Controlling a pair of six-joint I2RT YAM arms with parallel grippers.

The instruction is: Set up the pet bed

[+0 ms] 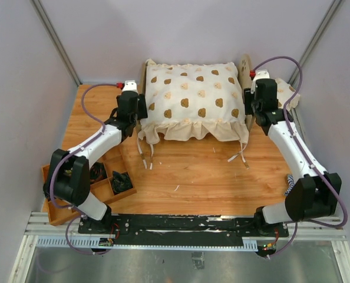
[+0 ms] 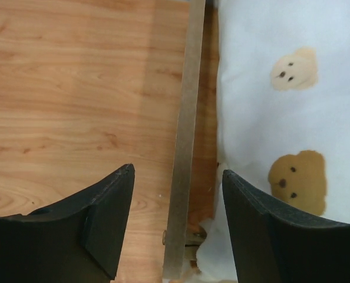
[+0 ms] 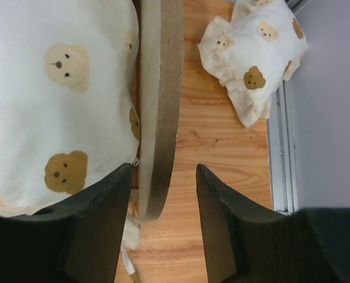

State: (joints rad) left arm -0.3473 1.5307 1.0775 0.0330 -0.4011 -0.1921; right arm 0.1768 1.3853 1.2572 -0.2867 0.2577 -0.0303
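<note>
Your pet bed [image 1: 244,63] sits at the far middle of the table [image 1: 192,171], lying across it, and almost all of it is hidden under the cream bear-print cover [image 1: 190,97], whose ruffle hangs over the near side with thin ties [image 1: 145,156] trailing onto the wood. You've got an arm at each end. On your left, the left gripper [image 2: 178,177] is spread wide, straddling the thin plywood end board [image 2: 184,147]. One finger is out over bare table and the other is on the cover side, and there's a visible gap to the board on both sides, so it's pinching nothing. On your right, the right gripper [image 3: 163,174] is spread too, straddling the thicker end board [image 3: 160,106] with its rounded corner. The inner finger sits close against the board and the cover; whether it touches is hard to tell, but there's clear daylight between the outer finger and the wood. Just beyond that outer finger, the small bear-print pillow [image 3: 254,53] lies on the table near the right wall, apart from the bed. At the near left, beside your left arm's base, is a wooden tray [image 1: 57,212] with dark bits in its compartments.
</note>
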